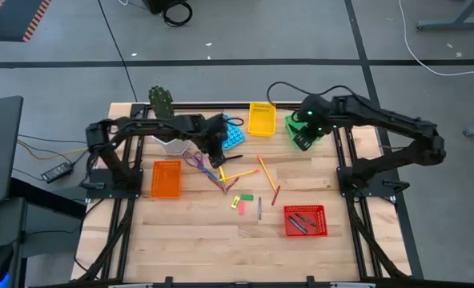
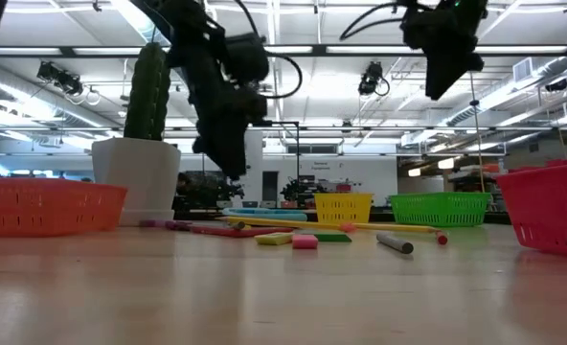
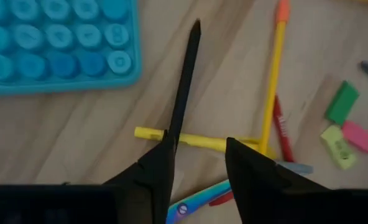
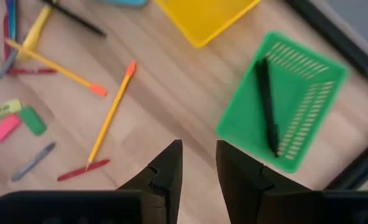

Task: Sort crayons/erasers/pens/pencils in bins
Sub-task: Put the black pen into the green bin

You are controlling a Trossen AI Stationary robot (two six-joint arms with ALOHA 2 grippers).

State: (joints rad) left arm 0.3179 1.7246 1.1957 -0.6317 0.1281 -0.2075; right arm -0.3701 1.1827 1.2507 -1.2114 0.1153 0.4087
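Note:
My left gripper (image 1: 215, 158) (image 3: 199, 149) hangs open, pointing steeply down, just above a pile of sticks at the table's middle. A black pen (image 3: 185, 87) lies on the wood and runs under its one fingertip, across a yellow crayon (image 3: 199, 142). A yellow pencil (image 3: 272, 74) and green (image 3: 342, 102) and pink (image 3: 361, 137) erasers lie beside them. My right gripper (image 1: 301, 138) (image 4: 199, 155) is open and empty, high above the table beside the green bin (image 4: 308, 87). Another black pen (image 4: 268, 106) lies on that bin's floor.
The purple-handled scissors (image 1: 195, 160) and white plant pot (image 1: 170, 146) crowd the left gripper's left side, and the blue calculator lies just beyond the gripper. The orange bin (image 1: 166, 179), yellow bin (image 1: 261, 120) and red bin (image 1: 305, 222) stand around the pile. Bare wood lies along the near edge.

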